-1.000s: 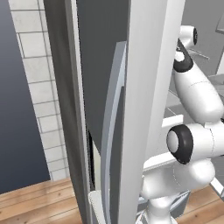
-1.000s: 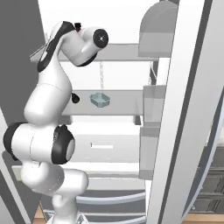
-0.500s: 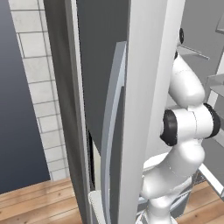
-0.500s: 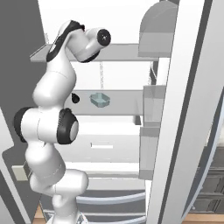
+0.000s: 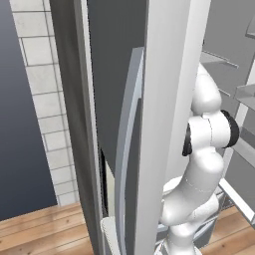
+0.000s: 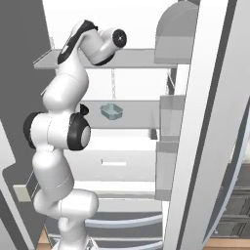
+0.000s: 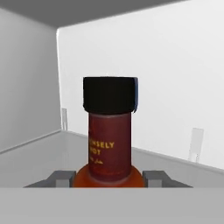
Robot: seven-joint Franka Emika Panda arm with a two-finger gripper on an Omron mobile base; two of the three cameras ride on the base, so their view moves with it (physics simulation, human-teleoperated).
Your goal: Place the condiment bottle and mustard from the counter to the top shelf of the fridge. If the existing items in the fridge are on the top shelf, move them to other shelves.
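While the fridge (image 6: pixel 205 146) stands open, the gripper (image 7: pixel 108 178) clamps the condiment bottle (image 7: pixel 109 144) — upright, black-capped. A teal dish (image 6: pixel 111 111) sits on a lower shelf (image 6: pixel 132 114).

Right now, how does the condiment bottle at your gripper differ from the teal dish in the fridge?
The condiment bottle is tall, upright, red-orange with a black cap; the teal dish is low, shallow and open. The bottle stands between the fingers of the gripper; the dish sits untouched on the middle shelf. Both are inside the fridge.
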